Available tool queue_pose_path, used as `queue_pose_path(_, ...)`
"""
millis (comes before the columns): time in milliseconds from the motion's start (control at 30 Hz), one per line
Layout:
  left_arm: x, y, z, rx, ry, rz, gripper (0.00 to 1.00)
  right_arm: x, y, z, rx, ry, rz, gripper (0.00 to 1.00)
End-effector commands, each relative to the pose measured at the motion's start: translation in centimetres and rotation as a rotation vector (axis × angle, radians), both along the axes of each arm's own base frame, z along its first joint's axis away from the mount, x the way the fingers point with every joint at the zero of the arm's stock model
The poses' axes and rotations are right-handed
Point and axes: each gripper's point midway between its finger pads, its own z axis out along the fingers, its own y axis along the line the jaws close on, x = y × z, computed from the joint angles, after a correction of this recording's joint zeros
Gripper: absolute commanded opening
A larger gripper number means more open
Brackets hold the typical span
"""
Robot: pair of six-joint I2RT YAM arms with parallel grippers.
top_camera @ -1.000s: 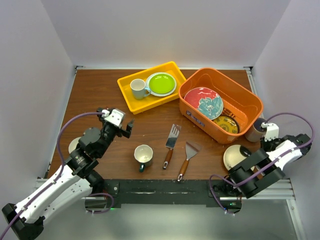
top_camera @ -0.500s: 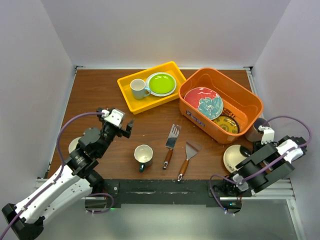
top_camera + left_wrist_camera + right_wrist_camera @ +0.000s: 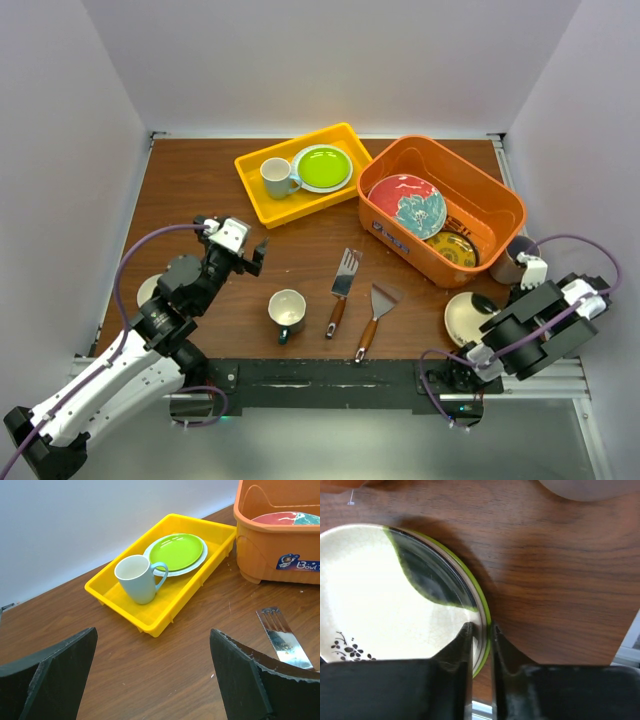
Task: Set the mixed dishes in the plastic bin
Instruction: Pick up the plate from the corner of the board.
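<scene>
Right claw [image 3: 480, 632]: narrow, its two tips pinching the near-right rim of the cream plate; it sits at the near right corner of the tabletop [image 3: 200, 180].
Cream plate [image 3: 380, 600]: flat on the tabletop, green-edged, with a dark green patch and a small black sprig; it lies outside the bin, just near its right end.
Teal mug [image 3: 287, 312]: near centre, cream inside showing, handle toward the near edge, untouched and well apart from the bin.
Spatulas: two wooden-handled ones lie side by side right of the teal mug, handles toward the near edge; the slotted spatula [image 3: 343, 280] is left and slightly farther, the solid spatula [image 3: 373, 315] is right and nearer.
Left claw [image 3: 152, 645]: wide, nothing between its fingers; it hangs over the left half of the tabletop, facing the yellow tray.
White bowl [image 3: 149, 290]: at the left edge, mostly hidden behind the left arm.
Grey-brown cup [image 3: 512, 260]: stands at the right edge, between the bin and the right arm.
Orange bin [image 3: 418, 252]: far right, label on its near-left wall.
Red plate [image 3: 405, 205]: inside the bin, leaning, with a teal flower on it.
Yellow patterned plate [image 3: 452, 248]: on the bin's floor, right of the red plate.
Yellow tray [image 3: 165, 615]: far centre, just left of the bin.
White mug [image 3: 136, 577]: upright in the tray's left part, pale-blue handle.
Lime plate [image 3: 176, 551]: in the tray, right of the white mug, a white edge showing beneath it.
</scene>
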Motion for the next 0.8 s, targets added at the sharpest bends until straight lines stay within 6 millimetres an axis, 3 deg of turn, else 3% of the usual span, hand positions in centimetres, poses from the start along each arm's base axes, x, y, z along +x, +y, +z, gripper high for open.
queue_pose_path(0, 0.2, 0.0, 0.7, -0.035, -0.021, 0.01, 1.0, 0.8, -1.9, 0.9, -0.106, -0.033, 0.016, 0.07)
queue_pose_path(167, 0.2, 0.1, 0.8, -0.036, -0.024, 0.01, 1.0, 1.4, -2.5, 3.5, -0.159, -0.084, 0.02, 0.0)
queue_pose_path(500, 0.2, 0.0, 0.8, -0.038, -0.025, 0.004, 1.0, 1.5, -0.9, 6.5, -0.18, -0.149, 0.07, 0.0)
queue_pose_path(767, 0.0, -0.2, 0.9, -0.044, -0.025, -0.01, 1.0, 1.7, -1.3, 11.4, -0.338, -0.235, 0.076, 0.0)
